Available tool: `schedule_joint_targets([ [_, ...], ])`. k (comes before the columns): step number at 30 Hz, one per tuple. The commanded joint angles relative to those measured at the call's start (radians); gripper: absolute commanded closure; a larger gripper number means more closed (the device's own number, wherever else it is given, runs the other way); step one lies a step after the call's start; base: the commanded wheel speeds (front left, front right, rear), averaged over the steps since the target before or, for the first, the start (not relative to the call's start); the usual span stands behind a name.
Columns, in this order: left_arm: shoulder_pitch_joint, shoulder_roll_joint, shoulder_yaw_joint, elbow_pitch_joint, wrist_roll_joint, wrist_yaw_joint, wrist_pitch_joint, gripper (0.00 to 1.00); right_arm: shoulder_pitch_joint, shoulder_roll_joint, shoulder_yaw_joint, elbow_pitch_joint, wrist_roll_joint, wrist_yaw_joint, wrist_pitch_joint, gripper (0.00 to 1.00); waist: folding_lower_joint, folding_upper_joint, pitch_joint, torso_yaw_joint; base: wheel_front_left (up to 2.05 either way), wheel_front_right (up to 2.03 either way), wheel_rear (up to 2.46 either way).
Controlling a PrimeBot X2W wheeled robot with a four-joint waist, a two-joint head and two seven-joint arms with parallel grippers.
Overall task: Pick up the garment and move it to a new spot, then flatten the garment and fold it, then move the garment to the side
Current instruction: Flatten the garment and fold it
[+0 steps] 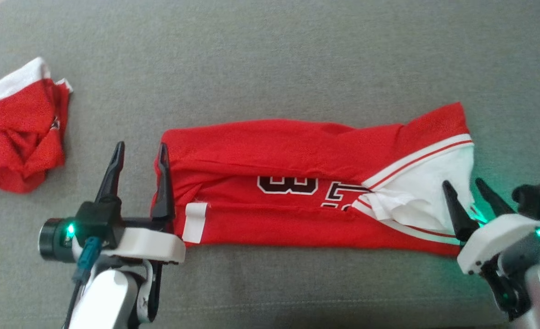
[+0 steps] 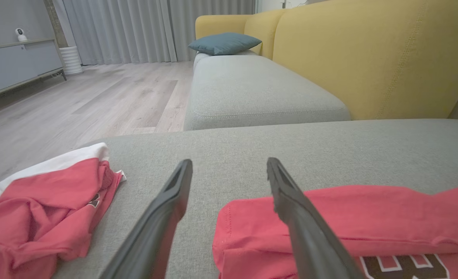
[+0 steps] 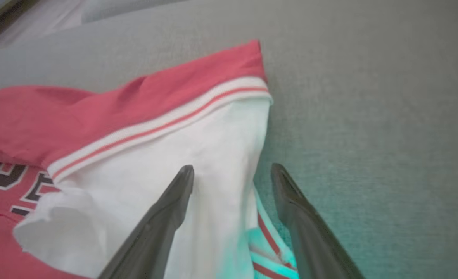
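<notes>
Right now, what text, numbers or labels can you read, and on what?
"3": numeral on the jersey front, dark with white edge, partly under a fold, so not certain.
Next character beside it: cut off by folds, unreadable.
White tag at the jersey's left end: no text I can read.
Dark mark on the crumpled garment: too small to read.

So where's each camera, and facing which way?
Head view: on the head, down at the jersey on the cushion; left gripper, right gripper.
Left wrist view: across the jersey's end toward the yellow sofa; own fingers.
Right wrist view: down at the jersey's white part; own fingers.
Head and left wrist share the crumpled garment.
</notes>
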Motion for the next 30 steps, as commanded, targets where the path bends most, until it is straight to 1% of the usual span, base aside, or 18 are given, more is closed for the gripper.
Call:
schedule_joint_targets([
  [1, -0.042, 0.005, 0.034, -0.026, 0.011, -0.002, -0.012, 0.00, -0.033, -0.028, 0.028, 0.003, 0.015, 0.003, 0.036, 0.00, 0.0000, -0.0001, 0.018, 0.018, 0.00, 0.00, 0.00],
  [6, -0.054, -0.003, 0.036, -0.020, 0.014, -0.003, -0.016, 0.00, -0.057, -0.039, 0.058, 0.074, 0.056, 0.003, 0.156, 0.00, 0.0000, -0.0001, 0.029, 0.033, 0.00, 0.00, 0.00],
  [7, -0.055, -0.004, 0.036, -0.019, 0.014, -0.003, -0.017, 0.00, -0.059, -0.040, 0.064, 0.079, 0.067, 0.003, 0.176, 0.05, 0.0000, -0.0001, 0.030, 0.034, 0.00, 0.00, 0.00],
  [8, -0.055, -0.005, 0.037, -0.018, 0.014, -0.004, -0.017, 0.00, -0.060, -0.037, 0.066, 0.082, 0.087, 0.003, 0.193, 0.54, 0.0000, -0.0001, 0.030, 0.035, 0.00, 0.00, 0.00],
  [9, -0.055, -0.005, 0.039, -0.017, 0.015, -0.003, -0.018, 0.00, -0.061, -0.039, 0.070, 0.082, 0.097, 0.003, 0.207, 1.00, 0.0000, -0.0001, 0.029, 0.035, 0.00, 0.00, 0.00],
  [11, -0.054, -0.006, 0.042, -0.015, 0.014, -0.003, -0.019, 0.00, -0.058, -0.043, 0.070, 0.071, 0.117, 0.003, 0.223, 1.00, 0.0000, -0.0001, 0.026, 0.034, 0.00, 0.00, 0.00],
  [15, -0.048, -0.008, 0.048, -0.013, 0.015, -0.002, -0.020, 0.00, -0.043, -0.072, 0.042, 0.029, 0.123, 0.003, 0.215, 1.00, 0.0000, -0.0001, 0.013, 0.024, 0.00, 0.00, 0.00],
  [26, -0.028, -0.012, 0.060, -0.006, 0.012, -0.002, -0.021, 0.00, 0.010, -0.198, -0.173, -0.012, 0.052, 0.003, 0.217, 1.00, 0.0000, -0.0001, -0.026, 0.005, 0.00, 0.00, 0.00],
  [28, -0.027, -0.013, 0.062, -0.005, 0.011, -0.004, -0.021, 0.00, 0.002, -0.212, -0.184, -0.022, 0.047, 0.003, 0.216, 1.00, 0.0000, -0.0001, -0.032, 0.004, 0.00, 0.00, 0.00],
  [30, -0.024, -0.013, 0.063, -0.002, 0.011, -0.007, -0.021, 0.00, -0.012, -0.209, -0.169, -0.057, 0.040, 0.003, 0.224, 1.00, 0.0000, -0.0001, -0.042, 0.003, 0.00, 0.00, 0.00],
])
